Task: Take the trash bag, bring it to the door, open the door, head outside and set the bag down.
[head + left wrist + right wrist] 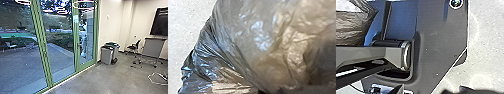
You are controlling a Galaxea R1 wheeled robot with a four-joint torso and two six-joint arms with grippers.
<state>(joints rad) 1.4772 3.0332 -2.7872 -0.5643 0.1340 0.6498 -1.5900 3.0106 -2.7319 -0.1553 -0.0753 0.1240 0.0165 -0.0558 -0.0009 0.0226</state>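
Crumpled, shiny grey see-through plastic trash bag (263, 45), with brownish stuff showing through, looms in the left wrist view above a pale speckled floor (185, 22). Part of it also shows in the right wrist view, beside the robot's dark base. How it sits relative to the door is more than these views tell. I can't tell whether the left gripper is spread, pressed together or pinching the bag, and I can't tell the right gripper's state either.

Ahead stands the green-framed glass door (76, 37), which looks shut. To its left run tall green-framed glass panes (58, 37); beyond the glass lies a grey paved yard (22, 62) with a white chair (10, 45). Just right of the door, a grey plastic bin with a black lid (106, 56) stands close beside a green-lidded one (112, 44). Farther right of the door are a black wheeled chair (133, 47) and a large dark wall screen (160, 22).
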